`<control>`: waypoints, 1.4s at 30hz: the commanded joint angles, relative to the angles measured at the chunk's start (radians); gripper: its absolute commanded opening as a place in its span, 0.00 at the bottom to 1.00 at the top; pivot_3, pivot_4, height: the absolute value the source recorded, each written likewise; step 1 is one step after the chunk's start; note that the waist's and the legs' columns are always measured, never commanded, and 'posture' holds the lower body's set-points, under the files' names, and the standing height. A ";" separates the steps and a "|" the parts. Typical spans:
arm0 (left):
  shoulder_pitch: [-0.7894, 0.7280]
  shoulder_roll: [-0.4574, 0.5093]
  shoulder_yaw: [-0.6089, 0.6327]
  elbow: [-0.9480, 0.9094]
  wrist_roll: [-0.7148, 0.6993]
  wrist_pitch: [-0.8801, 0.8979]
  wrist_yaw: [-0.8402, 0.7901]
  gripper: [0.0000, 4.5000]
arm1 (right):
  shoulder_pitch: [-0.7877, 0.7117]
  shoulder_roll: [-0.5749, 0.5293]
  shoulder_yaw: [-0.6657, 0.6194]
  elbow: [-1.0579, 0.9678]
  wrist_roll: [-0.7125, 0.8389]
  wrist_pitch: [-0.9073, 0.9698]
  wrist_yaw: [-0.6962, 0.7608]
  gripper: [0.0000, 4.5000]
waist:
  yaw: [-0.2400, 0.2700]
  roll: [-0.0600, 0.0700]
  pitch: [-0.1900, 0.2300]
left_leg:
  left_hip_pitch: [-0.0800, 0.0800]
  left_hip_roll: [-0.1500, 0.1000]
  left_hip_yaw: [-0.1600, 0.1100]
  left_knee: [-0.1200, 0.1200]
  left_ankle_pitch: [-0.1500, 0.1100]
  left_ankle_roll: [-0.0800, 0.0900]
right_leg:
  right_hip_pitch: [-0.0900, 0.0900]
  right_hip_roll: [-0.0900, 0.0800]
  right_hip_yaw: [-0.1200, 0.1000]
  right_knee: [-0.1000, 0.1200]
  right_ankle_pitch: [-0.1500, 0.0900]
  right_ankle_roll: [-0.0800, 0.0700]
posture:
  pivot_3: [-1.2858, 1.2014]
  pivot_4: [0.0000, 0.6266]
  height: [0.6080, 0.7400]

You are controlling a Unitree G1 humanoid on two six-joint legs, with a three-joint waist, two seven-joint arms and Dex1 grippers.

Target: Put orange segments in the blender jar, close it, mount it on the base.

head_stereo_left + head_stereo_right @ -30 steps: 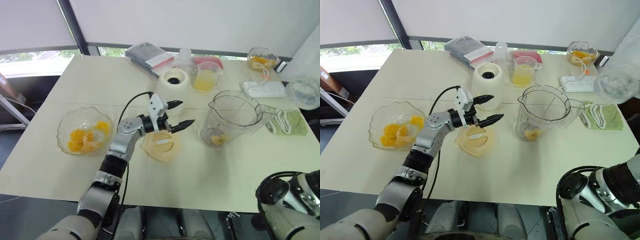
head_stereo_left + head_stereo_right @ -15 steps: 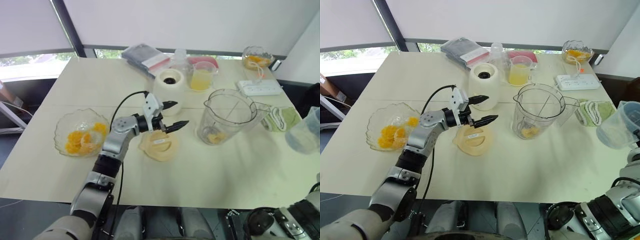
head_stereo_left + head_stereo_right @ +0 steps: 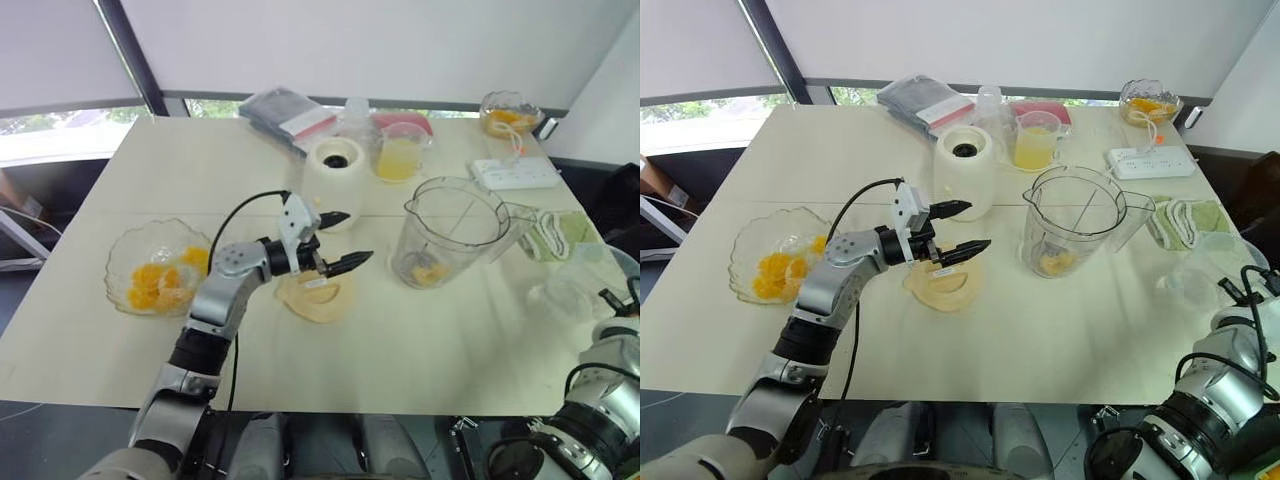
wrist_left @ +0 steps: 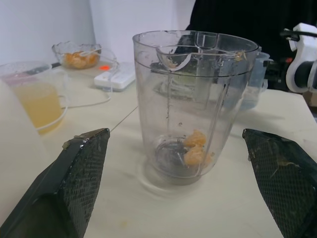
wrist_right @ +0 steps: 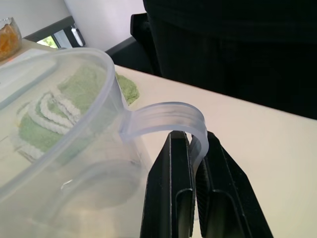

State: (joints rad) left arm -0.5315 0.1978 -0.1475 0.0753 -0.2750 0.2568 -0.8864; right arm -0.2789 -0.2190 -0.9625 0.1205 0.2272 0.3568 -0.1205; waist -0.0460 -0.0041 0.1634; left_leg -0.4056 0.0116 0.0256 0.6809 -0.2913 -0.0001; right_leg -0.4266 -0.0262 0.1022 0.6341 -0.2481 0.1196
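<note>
Head views: the right gripper [image 3: 1238, 290] has come down from high at the right edge to table height at 4 o'clock of the blender jar [image 3: 455, 230], carrying a clear measuring cup [image 3: 580, 285] that looks empty. The left gripper [image 3: 335, 242], its two fingers spread wide and empty, hovers over the flat cream lid [image 3: 315, 297] and has barely shifted. The jar stands open near table centre, a few orange segments [image 3: 430, 272] at its bottom. The base [image 3: 335, 170] sits at 10 o'clock of the jar, well apart from it. More orange pieces lie in the scalloped bowl [image 3: 155, 270], far off at 9 o'clock.

Left wrist view: between the wide-apart fingertips [image 4: 81, 163] the jar stands upright, with two or three segments beside the blades. The cup of yellow juice [image 4: 39, 101] stands further off.

Right wrist view: the two fingers [image 5: 171, 198] pinch the measuring cup's handle [image 5: 166, 116]; a green cloth [image 5: 59, 106] shows through the cup wall.

Reading: the cup is likely being set aside near the cloth. The jar is loaded but unlidded, so the lid appears next, then mounting.
</note>
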 commanded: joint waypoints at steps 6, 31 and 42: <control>0.010 0.005 0.008 -0.080 -0.025 0.016 0.029 1.00 | 0.002 -0.074 0.047 0.117 0.049 -0.163 -0.025 0.01 | 0.000 0.000 0.000 | 0.000 0.000 0.000 0.000 0.000 0.000 | 0.000 0.000 0.000 0.000 0.000 0.000 | 0.52 0.24 1.00; 0.016 0.018 -0.020 -0.056 -0.005 -0.036 0.023 1.00 | 0.097 -0.119 0.163 0.158 0.095 -0.225 -0.077 0.99 | -0.008 0.000 0.000 | 0.001 0.000 0.001 0.000 0.000 0.000 | 0.001 0.000 0.002 -0.001 0.000 0.000 | 0.52 0.24 1.00; 0.003 0.003 -0.029 -0.022 -0.001 -0.061 0.023 1.00 | 0.180 -0.097 0.173 0.057 0.131 -0.186 -0.106 0.99 | -0.005 0.000 0.000 | 0.001 0.000 0.001 0.000 0.000 0.000 | 0.001 0.001 0.002 -0.001 0.000 0.000 | 0.52 0.24 1.00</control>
State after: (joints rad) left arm -0.5085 0.2080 -0.1760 0.0701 -0.2712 0.2198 -0.8651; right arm -0.1067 -0.3112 -0.7808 0.2340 0.3491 0.1711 -0.2194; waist -0.0513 -0.0041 0.1636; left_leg -0.4045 0.0117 0.0269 0.6810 -0.2914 0.0000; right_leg -0.4256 -0.0255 0.1047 0.6333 -0.2484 0.1192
